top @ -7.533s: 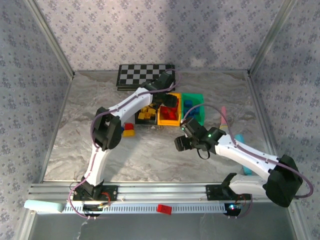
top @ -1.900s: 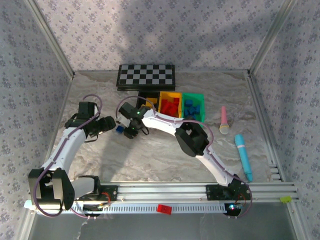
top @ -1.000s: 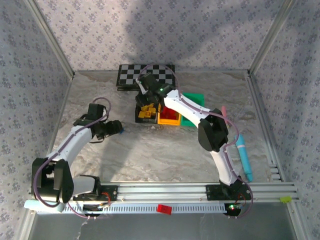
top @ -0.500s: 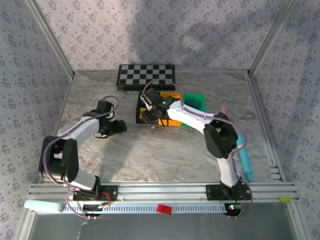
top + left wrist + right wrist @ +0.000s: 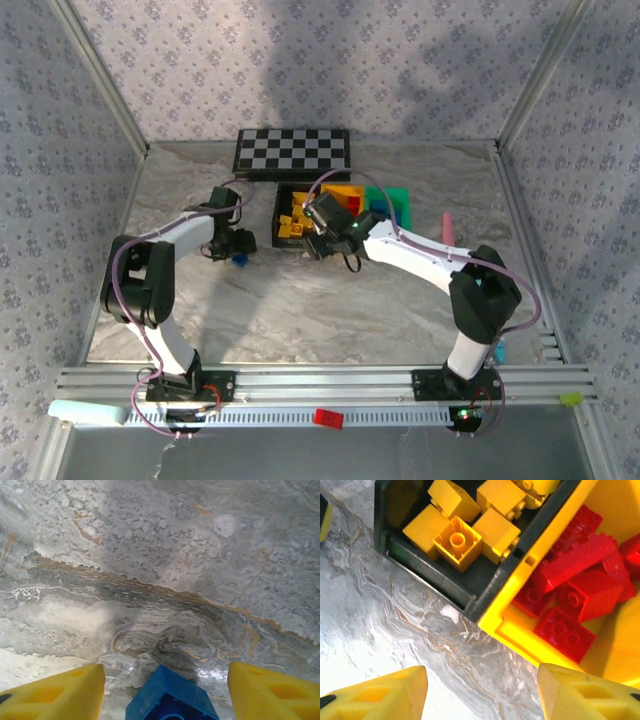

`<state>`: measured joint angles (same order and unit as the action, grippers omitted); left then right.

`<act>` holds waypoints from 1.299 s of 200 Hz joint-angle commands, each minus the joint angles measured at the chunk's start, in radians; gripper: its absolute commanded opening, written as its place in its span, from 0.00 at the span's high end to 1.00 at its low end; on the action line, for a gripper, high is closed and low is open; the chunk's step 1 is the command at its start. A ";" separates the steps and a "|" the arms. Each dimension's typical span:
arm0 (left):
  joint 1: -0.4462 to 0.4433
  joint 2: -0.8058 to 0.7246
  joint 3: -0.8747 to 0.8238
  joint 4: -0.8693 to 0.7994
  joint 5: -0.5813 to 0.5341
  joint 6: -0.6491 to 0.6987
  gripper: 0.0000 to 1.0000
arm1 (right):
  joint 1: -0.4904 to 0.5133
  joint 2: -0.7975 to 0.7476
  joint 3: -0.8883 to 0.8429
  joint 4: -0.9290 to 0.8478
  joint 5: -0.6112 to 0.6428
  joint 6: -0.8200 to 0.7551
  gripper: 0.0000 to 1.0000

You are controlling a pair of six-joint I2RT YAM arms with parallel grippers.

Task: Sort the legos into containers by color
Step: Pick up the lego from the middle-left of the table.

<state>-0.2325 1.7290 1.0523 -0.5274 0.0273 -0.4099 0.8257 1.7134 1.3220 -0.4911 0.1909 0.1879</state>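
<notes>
Sorting is judged nearly done: yellow legos [image 5: 457, 540] are held in the black bin [image 5: 427, 562], red legos [image 5: 580, 597] in the yellow bin [image 5: 520, 625], and blue legos [image 5: 377, 207] are made out in the green bin [image 5: 395, 195]. One loose blue lego [image 5: 167, 700] is seen on the counter [image 5: 150, 555], left of the black bin; it is left to be moved to the green bin. No other loose bricks are made out on the counter.

Left arm is stretched forward and bent inward, with the left gripper [image 5: 165, 672] pointed down over the loose blue lego. Jaws are spread, and the brick is framed between them, touched by neither finger. Right arm is reached across toward the middle, with the right gripper [image 5: 481, 672] lowered at the near edge where the black and yellow bins meet. Its jaws are released, with nothing between them. Checkered board [image 5: 292, 152] is seen behind the bins.
</notes>
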 commanded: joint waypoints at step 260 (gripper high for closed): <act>-0.456 -0.036 0.329 -0.126 -0.148 -0.034 0.71 | -0.209 -0.525 -0.428 0.006 0.065 0.168 0.38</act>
<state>-0.6098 1.6581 1.2427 -0.6292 -0.0780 -0.4309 0.6827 1.2747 0.9485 -0.4656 0.2756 0.2867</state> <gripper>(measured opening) 0.322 0.616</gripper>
